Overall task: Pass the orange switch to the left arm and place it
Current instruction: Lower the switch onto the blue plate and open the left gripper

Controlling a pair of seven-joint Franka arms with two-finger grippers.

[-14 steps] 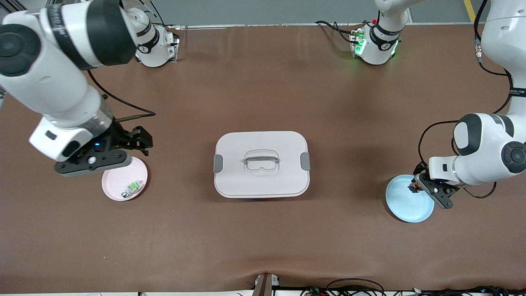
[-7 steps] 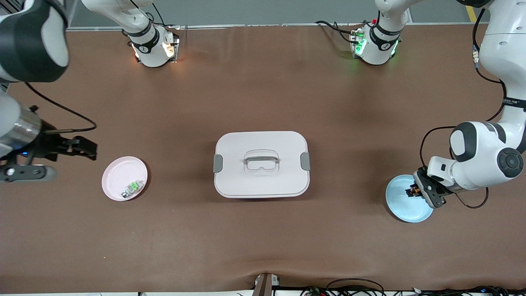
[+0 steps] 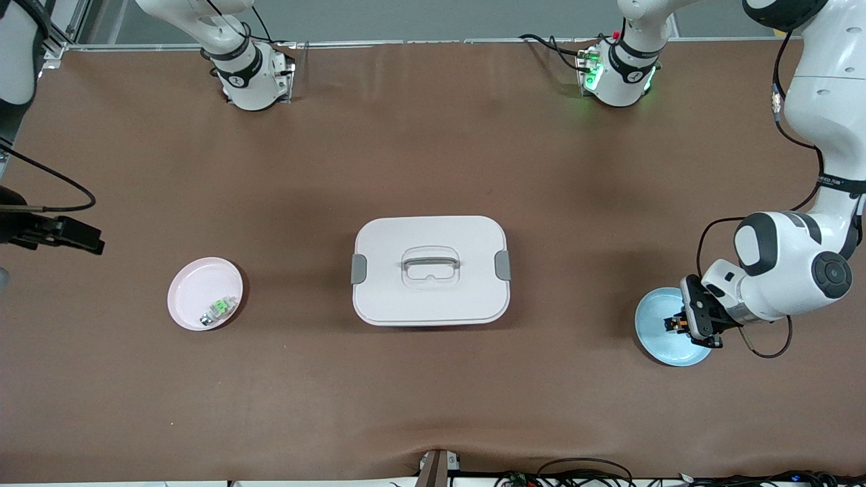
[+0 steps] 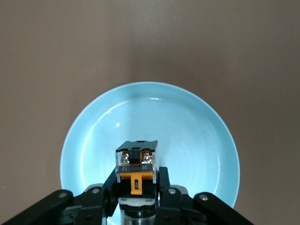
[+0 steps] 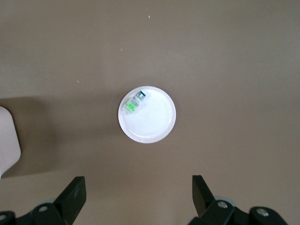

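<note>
The orange switch [image 4: 136,164], a small dark block with an orange middle, sits between the fingers of my left gripper [image 4: 137,182], which is shut on it over the blue plate [image 4: 150,117]. In the front view the switch [image 3: 672,325] and left gripper [image 3: 682,325] are over that plate [image 3: 655,331] at the left arm's end of the table. The white box [image 3: 431,270] stands mid-table. My right gripper [image 3: 84,238] hangs open high over the right arm's end of the table, its fingers [image 5: 75,193] wide apart with nothing between them.
A pink plate [image 3: 196,287] holding a green-and-white component [image 3: 218,310] lies toward the right arm's end; the right wrist view shows the plate [image 5: 154,122], the component [image 5: 133,103] and a corner of the box [image 5: 7,136]. Brown mat covers the table.
The right arm has swung up and away from above the pink plate toward its end of the table. The left wrist has turned well round over the blue plate, still gripping the switch.
</note>
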